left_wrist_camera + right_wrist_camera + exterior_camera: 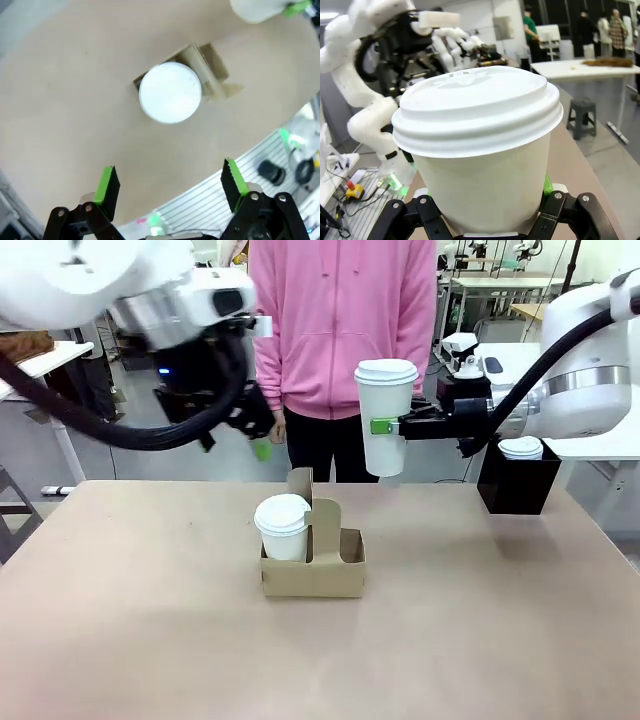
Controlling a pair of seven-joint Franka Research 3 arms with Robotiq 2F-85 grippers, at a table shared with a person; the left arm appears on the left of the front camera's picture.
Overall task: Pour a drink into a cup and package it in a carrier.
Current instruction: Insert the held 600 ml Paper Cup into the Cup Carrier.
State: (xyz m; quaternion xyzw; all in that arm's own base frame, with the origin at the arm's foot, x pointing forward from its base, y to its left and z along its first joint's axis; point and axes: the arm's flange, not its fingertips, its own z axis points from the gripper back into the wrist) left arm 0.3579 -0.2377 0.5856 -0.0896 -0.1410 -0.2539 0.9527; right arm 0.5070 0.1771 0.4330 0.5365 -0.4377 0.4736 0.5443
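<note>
Now the right pincer (388,427) clamps a tapered white paper cup (385,395) with a domed plastic lid, up and right of the brown cardboard carrier (330,578). A second lidded cup (283,528) fills its left pocket. The left pincer (170,182) gapes open above the carrier.

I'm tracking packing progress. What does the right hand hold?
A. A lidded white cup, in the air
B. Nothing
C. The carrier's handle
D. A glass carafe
A: the right hand grips the lidded white cup in the air, above and beside the carrier.
</note>
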